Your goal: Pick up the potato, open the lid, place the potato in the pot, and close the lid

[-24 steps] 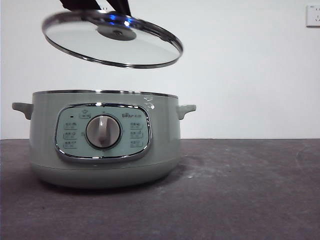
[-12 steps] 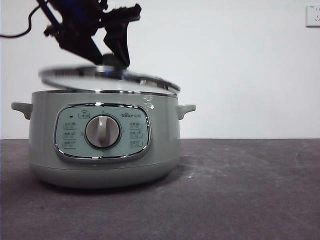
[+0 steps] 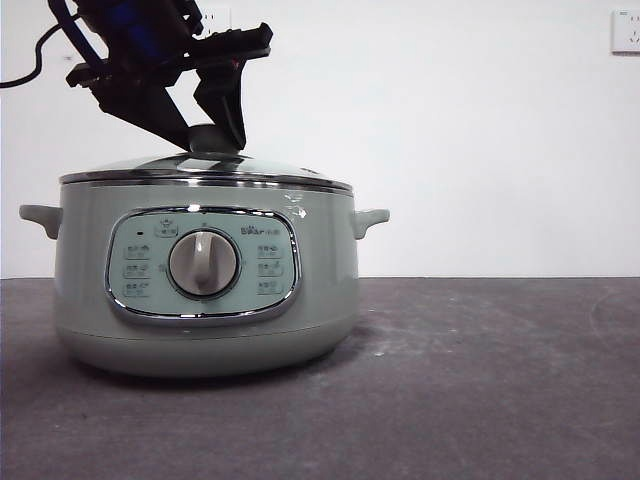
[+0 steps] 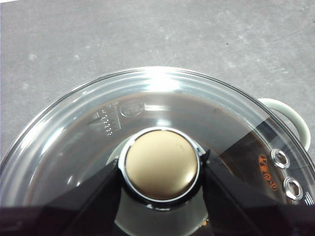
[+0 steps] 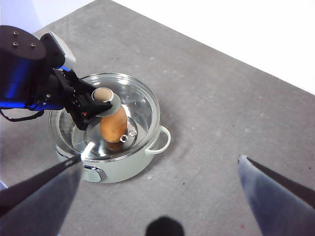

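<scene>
The pale green pot (image 3: pixel 205 300) stands on the table at the left of the front view. The glass lid (image 3: pixel 250 170) sits level on its rim. My left gripper (image 3: pixel 212 135) comes down from the upper left and is shut on the lid's knob (image 4: pixel 161 164), one jaw on each side. In the right wrist view the potato (image 5: pixel 114 125) lies inside the pot (image 5: pixel 123 167), seen through the lid (image 5: pixel 140 101), with the left gripper (image 5: pixel 98 101) on the knob. My right gripper (image 5: pixel 160 159) is open and empty, high above the table beside the pot.
The grey table (image 3: pixel 480 380) stretches to the right of the pot. A white wall stands behind, with a socket (image 3: pixel 626 30) at the top right. One pot handle (image 4: pixel 290 115) shows in the left wrist view.
The left gripper has lowered the lid from well above the pot, tilted, down onto the rim, where it now sits level.
</scene>
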{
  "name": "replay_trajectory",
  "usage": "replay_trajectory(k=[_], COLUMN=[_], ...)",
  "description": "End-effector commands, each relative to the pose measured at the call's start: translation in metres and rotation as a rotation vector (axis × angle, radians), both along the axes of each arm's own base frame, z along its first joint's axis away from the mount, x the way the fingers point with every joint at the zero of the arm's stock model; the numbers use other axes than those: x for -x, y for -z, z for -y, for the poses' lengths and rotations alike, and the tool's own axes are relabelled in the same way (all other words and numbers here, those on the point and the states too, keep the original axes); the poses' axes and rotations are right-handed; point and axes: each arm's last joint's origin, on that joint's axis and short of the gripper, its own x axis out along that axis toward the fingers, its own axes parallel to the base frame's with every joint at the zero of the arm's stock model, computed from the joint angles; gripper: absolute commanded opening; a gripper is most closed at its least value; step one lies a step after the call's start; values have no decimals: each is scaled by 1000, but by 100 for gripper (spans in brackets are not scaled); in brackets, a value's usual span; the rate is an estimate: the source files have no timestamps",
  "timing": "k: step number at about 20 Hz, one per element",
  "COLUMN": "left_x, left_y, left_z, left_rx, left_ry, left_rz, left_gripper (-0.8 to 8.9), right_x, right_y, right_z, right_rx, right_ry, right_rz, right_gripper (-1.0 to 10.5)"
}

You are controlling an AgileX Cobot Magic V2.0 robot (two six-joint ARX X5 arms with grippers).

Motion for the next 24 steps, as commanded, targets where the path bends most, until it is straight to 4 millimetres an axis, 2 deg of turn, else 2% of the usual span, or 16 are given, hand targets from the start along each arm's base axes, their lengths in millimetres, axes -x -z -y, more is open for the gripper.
replay_trajectory(k=[1, 4, 5, 6, 7, 8, 9, 14, 18, 19, 22, 24], left_x=[0, 0, -1, -2, -3, -4, -5, 6, 42, 53, 89, 108], left_y=[8, 9, 9, 9, 9, 8, 7, -14, -52, -62, -85, -93], left_z=[-2, -4, -6, -7, -9, -10, -10, -15, -28, -33, -48, -56], left_rx=[-73, -81, -82, -81, -78, -74, -70, -40, 69, 107, 199, 234], left_ry=[2, -4, -10, -17, -23, -26, -29, -10, 75, 116, 251, 311], left_rz=[-26, -36, -38, -37, -33, -29, -22, 53, 142, 161, 198, 210], left_gripper=[-9, 1, 35, 168, 368, 484, 499, 499, 490, 452, 312, 165], right_x=[0, 0, 0, 0, 0, 0, 0, 1, 2, 3, 10, 16], right_y=[0, 0, 0, 0, 0, 0, 1, 4, 7, 8, 13, 20], right_z=[0, 0, 0, 0, 0, 0, 0, 1, 2, 3, 9, 14], right_rx=[-9, -10, -10, -10, -12, -14, -12, 7, 6, 2, -7, -39], right_ry=[7, 8, 8, 7, 9, 11, 12, 18, 31, 32, 36, 38], right_rz=[-1, -1, -1, -2, -4, -7, -12, -42, -84, -87, -86, -60], right_gripper=[532, 532, 532, 532, 532, 532, 532, 531, 530, 515, 240, 86])
